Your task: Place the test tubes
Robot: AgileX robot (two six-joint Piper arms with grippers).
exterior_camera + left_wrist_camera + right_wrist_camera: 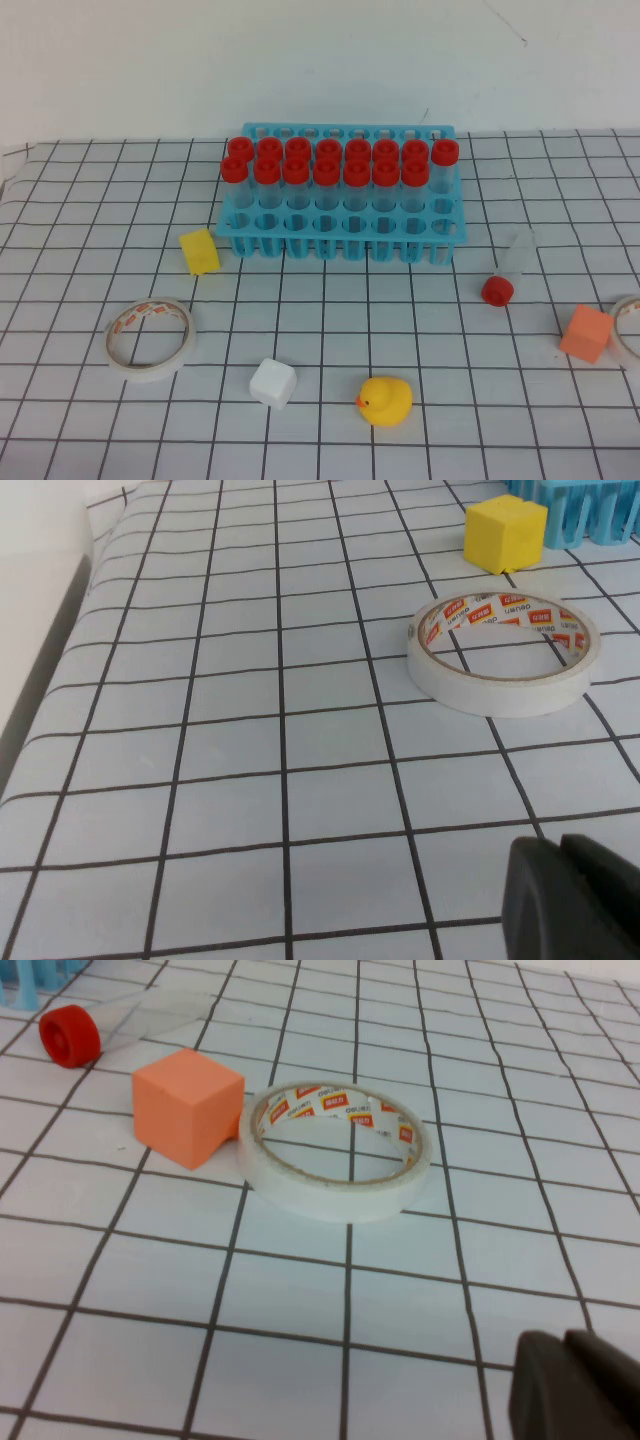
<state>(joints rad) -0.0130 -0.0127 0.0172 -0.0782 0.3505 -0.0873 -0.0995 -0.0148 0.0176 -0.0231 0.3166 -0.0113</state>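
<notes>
The task is at its opening step. Nothing is gripped yet, and one loose test tube (508, 265) lies on its side on the surface, just off the right end of the blue rack (340, 225), with its red cap turned toward the near edge. The rack sits by the middle of the far edge. It holds two rows of upright red-capped tubes (327, 165), and the holes nearest the robot are empty. Neither arm shows in the high view. The right pincer (566, 1370), tips together and empty, hangs near the right edge of the surface, on the near side of a tape roll (335, 1150) and an orange cube (187, 1105) that sit just beside each other. The loose tube lies beyond them, toward the rack. The left pincer (562, 880), likewise together with nothing in it, hangs by the left edge, on the near side of a second tape roll (503, 650) and a yellow cube (505, 532). The right arm is the closer and looks the likely one to act. Its pincer would have to part, pass over the cube and roll, and settle with a tip on either side of the clear barrel before closing. It would then need to tip the tube upright, cap uppermost, and lower it into a free hole. The smooth, round barrel may roll, so a centred grip seems wise.
</notes>
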